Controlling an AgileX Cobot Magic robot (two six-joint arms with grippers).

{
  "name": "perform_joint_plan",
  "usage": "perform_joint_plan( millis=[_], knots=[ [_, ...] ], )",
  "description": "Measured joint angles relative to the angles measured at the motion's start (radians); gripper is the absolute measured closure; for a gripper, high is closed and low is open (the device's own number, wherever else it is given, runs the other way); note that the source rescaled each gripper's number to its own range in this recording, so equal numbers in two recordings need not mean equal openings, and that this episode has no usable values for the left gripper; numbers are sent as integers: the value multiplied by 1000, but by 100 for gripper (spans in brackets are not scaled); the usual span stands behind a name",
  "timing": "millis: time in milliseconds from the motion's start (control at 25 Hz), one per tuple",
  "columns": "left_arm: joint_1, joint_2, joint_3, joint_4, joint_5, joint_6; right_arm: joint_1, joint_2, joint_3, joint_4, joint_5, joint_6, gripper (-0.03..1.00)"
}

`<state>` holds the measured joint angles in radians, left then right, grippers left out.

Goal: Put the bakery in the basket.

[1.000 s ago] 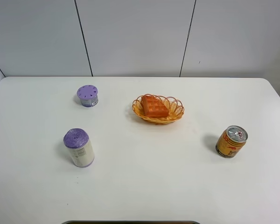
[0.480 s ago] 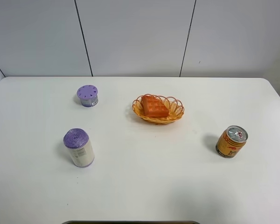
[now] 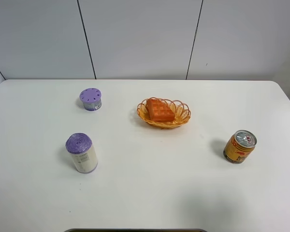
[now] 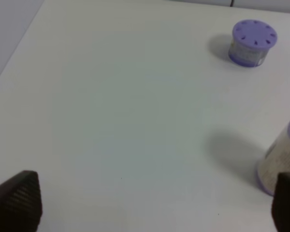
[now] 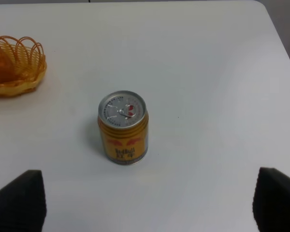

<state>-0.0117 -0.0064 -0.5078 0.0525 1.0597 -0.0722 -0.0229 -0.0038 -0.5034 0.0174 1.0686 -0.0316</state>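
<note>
Now | waffle [image 3: 160, 110] in wicker basket [image 3: 182, 116] | my left claw [image 4: 150, 203], right claw [image 5: 150, 203] spread, empty | risk: right claw clipping Red Bull can [image 5: 123, 127] just ahead.

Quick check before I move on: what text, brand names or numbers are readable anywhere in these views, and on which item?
"RedBull": on the gold can, front label, right wrist view; the smaller line beneath is blurred.
White canister with purple lid: dark print on its side, too small to read.
Short purple-lidded jar: label unreadable.
Basket and bakery: no text.
</note>
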Motion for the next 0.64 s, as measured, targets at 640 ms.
perform_joint_plan(
  millis=[640],
  knots=[
    [0, 0, 0, 0, 0, 0, 0, 0, 0, -6, -1, 0, 45]
  ],
)
